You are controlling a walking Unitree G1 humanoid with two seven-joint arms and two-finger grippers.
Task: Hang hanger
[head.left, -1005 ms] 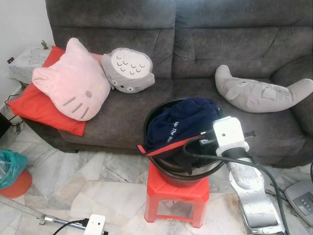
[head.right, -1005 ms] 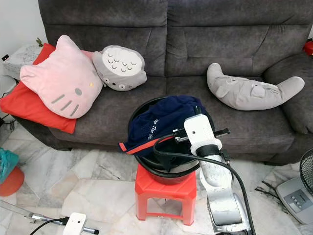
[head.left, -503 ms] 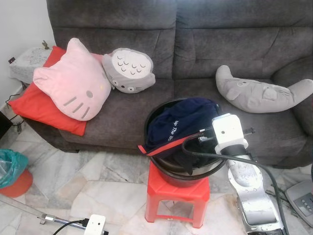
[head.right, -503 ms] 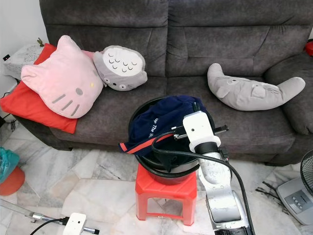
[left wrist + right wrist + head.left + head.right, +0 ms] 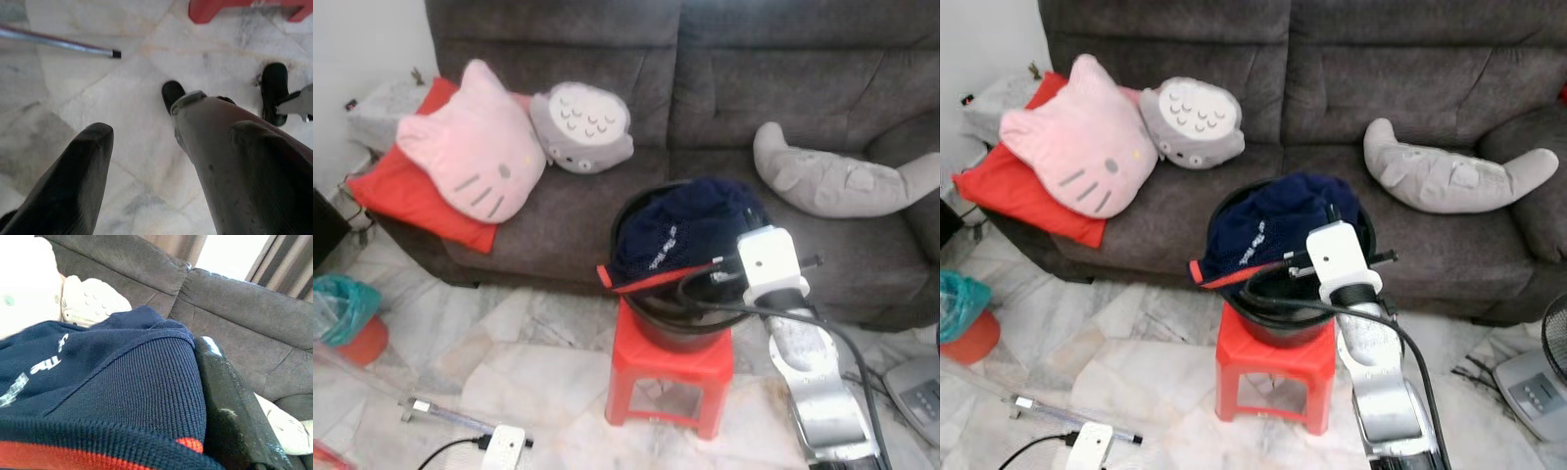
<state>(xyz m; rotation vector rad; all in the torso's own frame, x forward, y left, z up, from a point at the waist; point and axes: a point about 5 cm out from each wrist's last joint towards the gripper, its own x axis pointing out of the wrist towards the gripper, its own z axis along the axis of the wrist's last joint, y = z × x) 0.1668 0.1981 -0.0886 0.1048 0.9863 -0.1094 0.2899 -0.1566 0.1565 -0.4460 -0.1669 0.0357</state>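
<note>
**Reaching into the laundry basin by the sofa**

Reaching forward, the right arm (image 5: 1376,372) ends at the near right rim of a black basin (image 5: 680,328), its white wrist housing (image 5: 770,264) over the rim. The right hand (image 5: 230,426) sits against a navy garment with a red hem (image 5: 127,396); one black finger (image 5: 234,421) lies along the knit fabric, and I cannot tell whether the hand is pinching the cloth or merely pressed beside it. The garment, with white lettering, is heaped in the basin and its red-trimmed edge hangs over the basin's front left rim. No hanger can be made out among the clothing.

The basin stands on a red plastic stool (image 5: 668,377) on the marble floor (image 5: 519,362), just before the front edge of a dark grey sofa (image 5: 803,88). On the sofa's left end lie a pink cat-face cushion (image 5: 470,147) over a red cushion (image 5: 396,191), and beside them a round grey owl-like plush (image 5: 579,127). A long grey plush (image 5: 837,181) lies toward the right end of the seat.

The left hand (image 5: 161,186) hangs low over the floor, its two dark fingers (image 5: 73,186) spread apart and holding nothing. A metal rod (image 5: 455,418) lies on the floor at the near left.
</note>
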